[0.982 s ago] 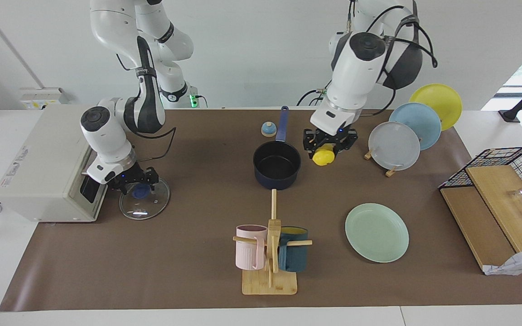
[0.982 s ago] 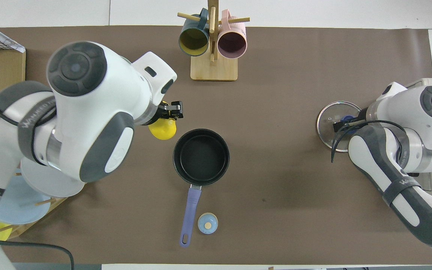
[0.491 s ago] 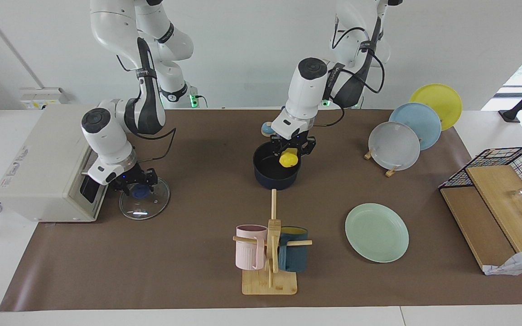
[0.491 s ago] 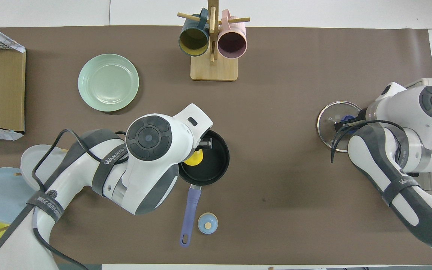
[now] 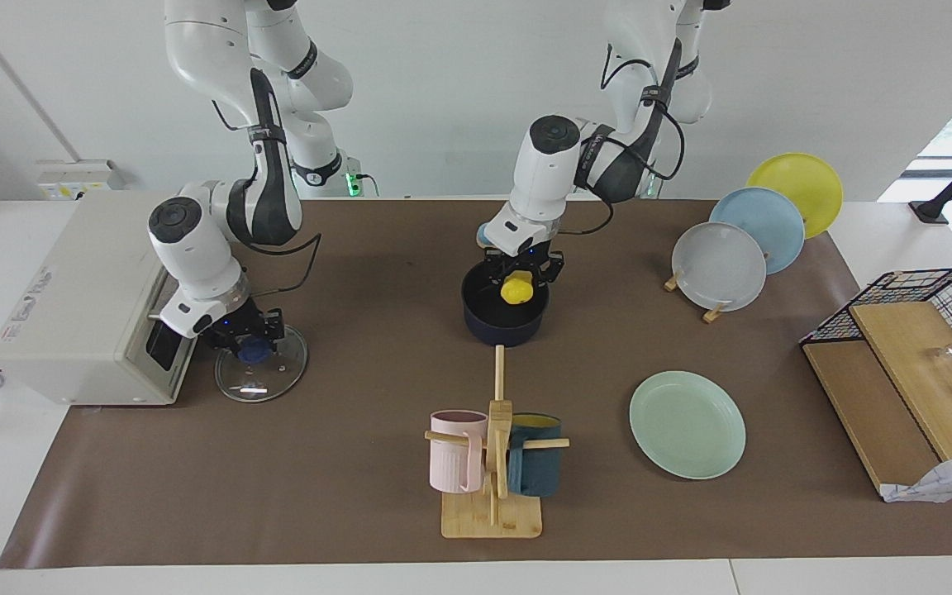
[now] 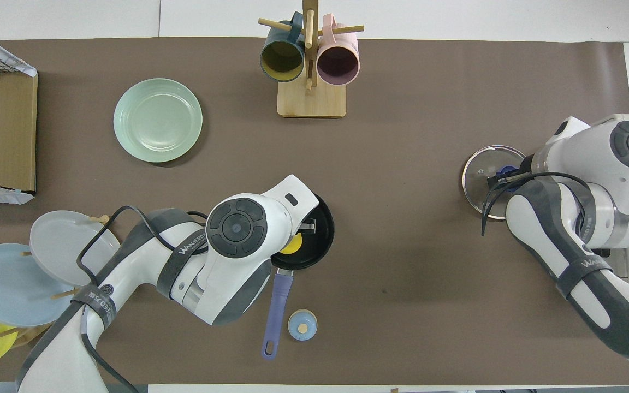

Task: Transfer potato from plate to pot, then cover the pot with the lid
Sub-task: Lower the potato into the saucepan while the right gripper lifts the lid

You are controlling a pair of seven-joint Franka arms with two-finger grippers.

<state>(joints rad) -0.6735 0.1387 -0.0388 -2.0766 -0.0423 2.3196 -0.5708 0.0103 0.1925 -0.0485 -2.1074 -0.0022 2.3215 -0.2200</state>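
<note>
Potato [image 5: 516, 290] sits pinched in the left gripper [image 5: 519, 273] over the pot [image 5: 504, 318]; the right gripper [image 5: 249, 335] squeezes the lid [image 5: 261, 376] knob. From above, potato [image 6: 291, 244] shows over the pot [image 6: 314, 237] (plate [image 6: 158, 120] bare)

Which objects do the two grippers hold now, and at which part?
The left gripper holds the potato by its top, over the pot. The right gripper grips the lid by its knob.
</note>
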